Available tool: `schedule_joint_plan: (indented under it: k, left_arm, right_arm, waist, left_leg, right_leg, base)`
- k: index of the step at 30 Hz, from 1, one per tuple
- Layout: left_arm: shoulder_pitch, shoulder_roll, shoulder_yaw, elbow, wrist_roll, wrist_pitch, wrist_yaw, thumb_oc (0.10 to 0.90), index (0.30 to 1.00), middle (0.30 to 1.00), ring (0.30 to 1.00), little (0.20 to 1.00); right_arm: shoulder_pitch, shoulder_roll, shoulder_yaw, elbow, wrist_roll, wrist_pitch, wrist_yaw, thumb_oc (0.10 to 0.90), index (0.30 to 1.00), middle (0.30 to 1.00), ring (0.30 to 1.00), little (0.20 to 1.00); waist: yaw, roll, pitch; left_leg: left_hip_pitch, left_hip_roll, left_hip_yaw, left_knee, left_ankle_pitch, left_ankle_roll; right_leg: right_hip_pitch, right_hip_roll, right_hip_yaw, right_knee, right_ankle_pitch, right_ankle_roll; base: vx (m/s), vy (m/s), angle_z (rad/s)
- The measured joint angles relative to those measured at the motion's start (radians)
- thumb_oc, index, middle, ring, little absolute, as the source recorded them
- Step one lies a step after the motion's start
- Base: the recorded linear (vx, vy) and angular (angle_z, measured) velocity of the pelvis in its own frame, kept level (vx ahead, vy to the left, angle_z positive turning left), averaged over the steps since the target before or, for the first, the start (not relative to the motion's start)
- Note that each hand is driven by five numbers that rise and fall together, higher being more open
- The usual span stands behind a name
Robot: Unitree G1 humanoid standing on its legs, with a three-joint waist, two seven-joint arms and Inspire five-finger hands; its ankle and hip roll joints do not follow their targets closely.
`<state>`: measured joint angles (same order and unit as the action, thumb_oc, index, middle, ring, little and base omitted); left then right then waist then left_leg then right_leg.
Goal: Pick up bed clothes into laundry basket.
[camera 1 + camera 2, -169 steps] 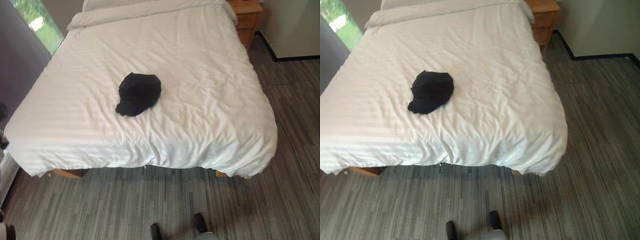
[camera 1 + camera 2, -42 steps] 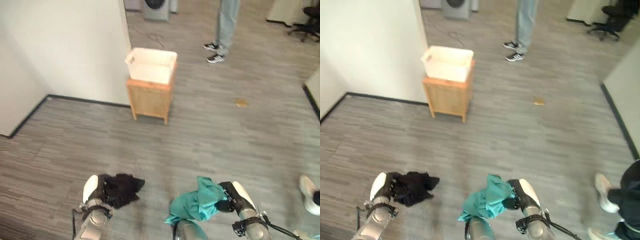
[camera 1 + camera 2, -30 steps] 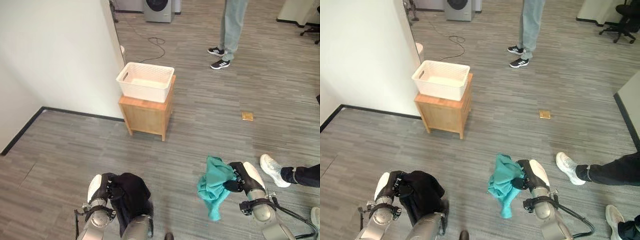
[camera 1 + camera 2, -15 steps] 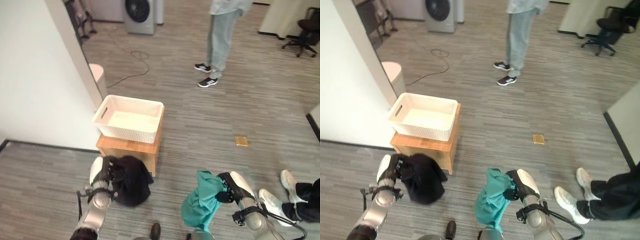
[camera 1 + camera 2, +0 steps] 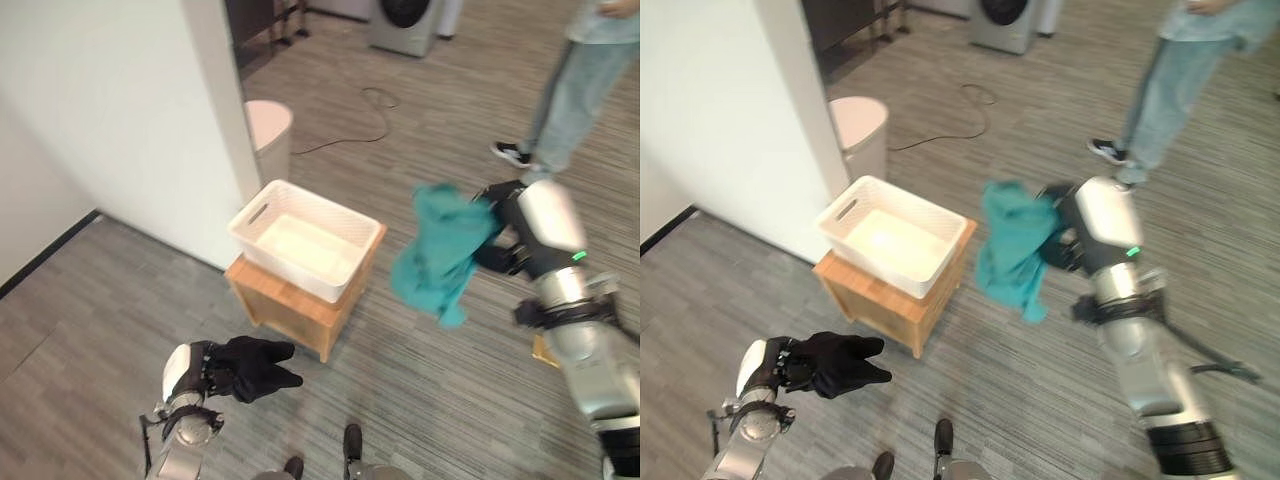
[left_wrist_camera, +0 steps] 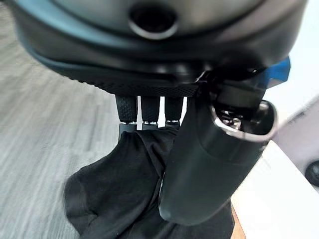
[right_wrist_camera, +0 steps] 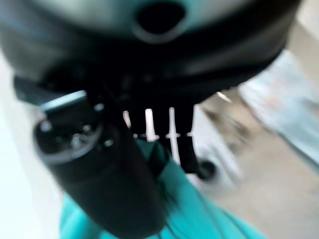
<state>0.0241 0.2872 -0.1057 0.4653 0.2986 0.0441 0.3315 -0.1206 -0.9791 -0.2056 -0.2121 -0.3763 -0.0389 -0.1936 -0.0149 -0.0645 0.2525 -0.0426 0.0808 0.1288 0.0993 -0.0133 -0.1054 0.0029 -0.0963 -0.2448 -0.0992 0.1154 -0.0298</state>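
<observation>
A white laundry basket (image 5: 306,250) stands on a small wooden cabinet (image 5: 300,312) beside the white wall. My right hand (image 5: 512,228) is raised to the basket's right, shut on a teal cloth (image 5: 440,253) that hangs in the air just past the basket's right edge. In the right wrist view the teal cloth (image 7: 199,214) is pinched under the thumb. My left hand (image 5: 193,372) is low at the front left, shut on a black garment (image 5: 252,366), below and in front of the cabinet. The left wrist view shows the black garment (image 6: 119,199) clamped between thumb and fingers.
A white round bin (image 5: 268,125) stands behind the basket against the wall. A person in light trousers (image 5: 580,90) stands at the back right. A washing machine (image 5: 405,20) is at the far back, with a cable (image 5: 352,125) on the grey floor.
My right hand has risen with the teal cloth to beside the basket. The camera moved closer and turned; my left hand has closed on the black garment and lowered it.
</observation>
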Motion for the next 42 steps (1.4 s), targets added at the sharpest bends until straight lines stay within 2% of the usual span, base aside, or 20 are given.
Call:
schedule_joint_plan:
  k: [1, 3, 4, 5, 6, 8, 9, 12, 16, 18, 21, 27, 35, 42]
  left_arm:
    - [0.008, 0.001, -0.013, 0.005, 0.001, -0.002, -0.013, 0.4, 0.3, 0.3, 0.3, 0.3]
    - [0.012, 0.0, -0.056, 0.04, -0.001, -0.004, -0.028, 0.4, 0.3, 0.3, 0.3, 0.3]
    - [0.015, -0.001, -0.095, 0.066, 0.0, -0.006, -0.04, 0.4, 0.3, 0.3, 0.3, 0.3]
    - [0.019, -0.012, -0.147, 0.083, -0.001, -0.006, -0.058, 0.4, 0.3, 0.3, 0.3, 0.3]
    - [0.032, -0.026, -0.165, 0.082, -0.001, -0.014, -0.071, 0.4, 0.3, 0.3, 0.3, 0.3]
    - [0.045, -0.01, -0.191, 0.093, -0.002, -0.026, -0.087, 0.4, 0.3, 0.3, 0.3, 0.3]
    - [0.034, -0.008, -0.199, 0.115, -0.002, -0.028, -0.099, 0.4, 0.3, 0.3, 0.3, 0.3]
    - [0.032, 0.004, -0.205, 0.146, -0.002, -0.029, -0.104, 0.4, 0.3, 0.3, 0.3, 0.3]
    - [0.042, 0.025, -0.206, 0.16, -0.004, -0.029, -0.104, 0.4, 0.3, 0.3, 0.3, 0.3]
    - [0.043, 0.021, -0.209, 0.16, -0.004, -0.029, -0.104, 0.4, 0.3, 0.3, 0.3, 0.3]
    - [0.044, 0.005, -0.211, 0.163, -0.013, -0.029, -0.104, 0.4, 0.3, 0.3, 0.3, 0.3]
    - [0.021, -0.008, -0.211, 0.165, -0.024, -0.03, -0.1, 0.4, 0.3, 0.3, 0.3, 0.3]
    - [-0.021, -0.004, -0.216, 0.167, -0.034, -0.03, -0.091, 0.4, 0.3, 0.3, 0.3, 0.3]
    - [-0.072, 0.022, -0.238, 0.186, -0.063, -0.032, -0.054, 0.4, 0.3, 0.3, 0.3, 0.3]
  right_arm:
    - [-0.041, -0.054, -0.007, 0.02, -0.005, 0.003, -0.006, 0.4, 0.3, 0.3, 0.3, 0.3]
    - [-0.127, -0.124, 0.021, 0.076, -0.004, -0.001, -0.024, 0.4, 0.3, 0.3, 0.3, 0.3]
    - [-0.211, -0.211, 0.097, 0.144, -0.001, 0.0, -0.029, 0.4, 0.3, 0.3, 0.3, 0.3]
    - [-0.296, -0.31, 0.187, 0.221, 0.0, 0.005, -0.027, 0.4, 0.3, 0.3, 0.3, 0.3]
    - [-0.35, -0.347, 0.224, 0.273, -0.001, 0.01, -0.027, 0.4, 0.3, 0.3, 0.3, 0.3]
    - [-0.603, -0.347, 0.46, 0.471, 0.002, 0.021, -0.036, 0.4, 0.3, 0.3, 0.3, 0.3]
    - [-0.731, -0.347, 0.588, 0.585, 0.005, 0.052, -0.029, 0.4, 0.3, 0.3, 0.3, 0.3]
    - [-0.909, -0.322, 0.765, 0.761, 0.006, 0.065, -0.025, 0.4, 0.3, 0.3, 0.3, 0.3]
    - [-0.962, -0.203, 0.788, 0.903, 0.01, 0.084, -0.027, 0.4, 0.3, 0.3, 0.3, 0.3]
    - [-0.961, -0.145, 0.788, 0.917, 0.022, 0.113, -0.025, 0.4, 0.3, 0.3, 0.3, 0.3]
    - [-0.961, -0.085, 0.817, 0.922, 0.04, 0.116, -0.017, 0.4, 0.3, 0.3, 0.3, 0.3]
    - [-0.961, -0.022, 0.827, 0.937, 0.06, 0.118, -0.019, 0.4, 0.3, 0.3, 0.3, 0.3]
    - [-0.983, 0.038, 0.83, 1.008, 0.079, 0.119, -0.022, 0.4, 0.3, 0.3, 0.3, 0.3]
    - [-1.063, 0.1, 0.844, 1.142, 0.07, 0.12, -0.057, 0.4, 0.3, 0.3, 0.3, 0.3]
  waist:
    - [0.007, 0.003, -0.002]
    - [0.013, 0.019, -0.01]
    - [0.012, 0.046, -0.025]
    - [0.01, 0.095, -0.048]
    - [0.021, 0.122, -0.061]
    - [0.024, 0.083, -0.058]
    - [0.031, 0.06, -0.06]
    - [0.06, 0.049, -0.065]
    - [0.091, 0.051, -0.065]
    - [0.089, 0.056, -0.064]
    - [0.094, 0.058, -0.063]
    - [0.114, 0.052, -0.059]
    - [0.152, 0.004, -0.028]
    - [0.186, -0.008, 0.07]
  left_leg:
    - [0.007, 0.036, 0.026, -0.025, 0.0, 0.0]
    - [0.03, 0.054, 0.022, -0.07, 0.009, 0.011]
    - [0.052, 0.06, 0.016, -0.093, 0.012, 0.014]
    - [0.068, 0.07, 0.011, -0.099, 0.041, 0.042]
    - [0.084, 0.081, 0.012, -0.116, 0.058, 0.001]
    - [0.1, 0.044, 0.023, -0.123, 0.056, 0.003]
    - [0.095, 0.02, 0.021, -0.125, 0.056, 0.006]
    - [0.092, -0.008, 0.001, -0.137, 0.058, 0.021]
    - [0.083, -0.008, -0.018, -0.144, 0.06, 0.025]
    - [0.064, -0.004, -0.027, -0.143, 0.06, 0.026]
    - [0.041, 0.001, -0.029, -0.142, 0.062, 0.029]
    - [0.017, 0.01, -0.045, -0.141, 0.063, 0.027]
    - [-0.051, 0.022, -0.082, -0.139, 0.078, 0.012]
    - [-0.124, 0.025, -0.09, -0.137, 0.097, 0.004]
  right_leg:
    - [0.001, -0.006, -0.013, 0.0, -0.009, 0.014]
    - [0.003, -0.012, -0.001, 0.01, -0.014, 0.029]
    - [0.002, -0.008, 0.001, 0.013, -0.01, 0.045]
    - [-0.001, 0.006, -0.001, 0.014, -0.006, 0.065]
    - [0.001, 0.016, -0.003, 0.016, -0.001, 0.086]
    - [0.002, -0.024, 0.012, 0.024, 0.002, 0.116]
    - [0.0, -0.05, 0.013, 0.024, 0.0, 0.133]
    - [0.003, -0.077, 0.007, 0.023, -0.002, 0.151]
    - [0.006, -0.072, -0.005, 0.009, 0.003, 0.151]
    - [-0.007, -0.068, -0.014, 0.009, 0.004, 0.15]
    - [-0.026, -0.063, -0.02, 0.009, 0.006, 0.147]
    - [-0.039, -0.053, -0.026, 0.009, 0.005, 0.148]
    - [-0.085, -0.041, -0.043, 0.009, 0.004, 0.15]
    - [-0.152, -0.031, -0.052, 0.009, 0.016, 0.133]
  base:
    - [0.07, 0.046, 0.81]
    - [0.07, 0.057, 0.36]
    - [0.03, 0.03, 0.19]
    - [0.04, 0.02, 0.11]
    - [0.04, 0.032, 0.04]
    - [0.03, 0.028, 0.02]
    - [0.03, 0.036, 0.19]
    - [0.04, 0.05, 0.22]
    - [-0.01, 0.038, 0.12]
    - [-0.03, 0.028, 0.11]
    - [-0.01, 0.02, 0.03]
    - [-0.02, 0.009, 0.07]
    - [-0.04, 0.0, 0.11]
    - [-0.09, 0.019, 0.04]
